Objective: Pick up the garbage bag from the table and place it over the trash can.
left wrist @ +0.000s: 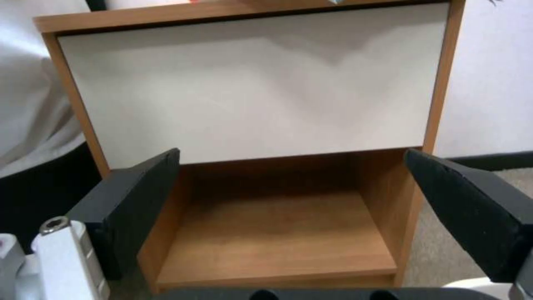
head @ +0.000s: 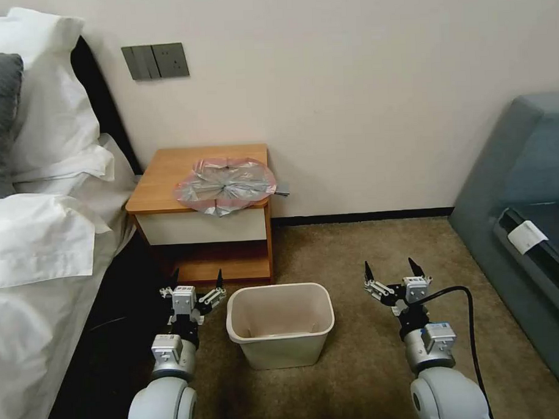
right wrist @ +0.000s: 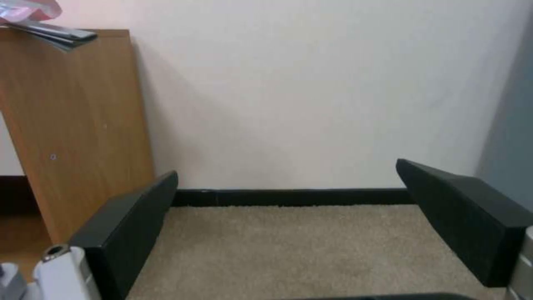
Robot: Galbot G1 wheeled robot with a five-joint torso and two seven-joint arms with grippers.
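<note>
Nearest the head camera, the two arms reach forward low over the carpet (head: 359, 378). The left gripper (head: 196, 281) sits at about seven o'clock in the head view, its black fingers spread wide with nothing between them; in the left wrist view the same gripper (left wrist: 291, 164) faces the nightstand's cream drawer front (left wrist: 255, 83) and the lower shelf (left wrist: 277, 237). The right gripper (head: 391, 270) sits at about five o'clock, also splayed apart and empty; in its own wrist view the right gripper (right wrist: 286, 175) points at bare carpet and the dark skirting board (right wrist: 289, 196), with the table's side panel (right wrist: 78, 125) off to one side.

Between the two grippers, at six o'clock, the trash can (head: 280, 324) stands upright on the carpet, unlined, just in front of the table's right leg.

Beyond it, at about eleven o'clock, stands the table (head: 162, 183), against the wall and beside the bed (head: 42, 242). The garbage bag (head: 225, 185) lies flattened on the right half of its top, crinkled grey with a pinkish edge, its front lip drooping slightly over the drawer front. A thin grey flat object (head: 281, 190) pokes out past the table's right edge beneath the bag; what it is I cannot tell
</note>
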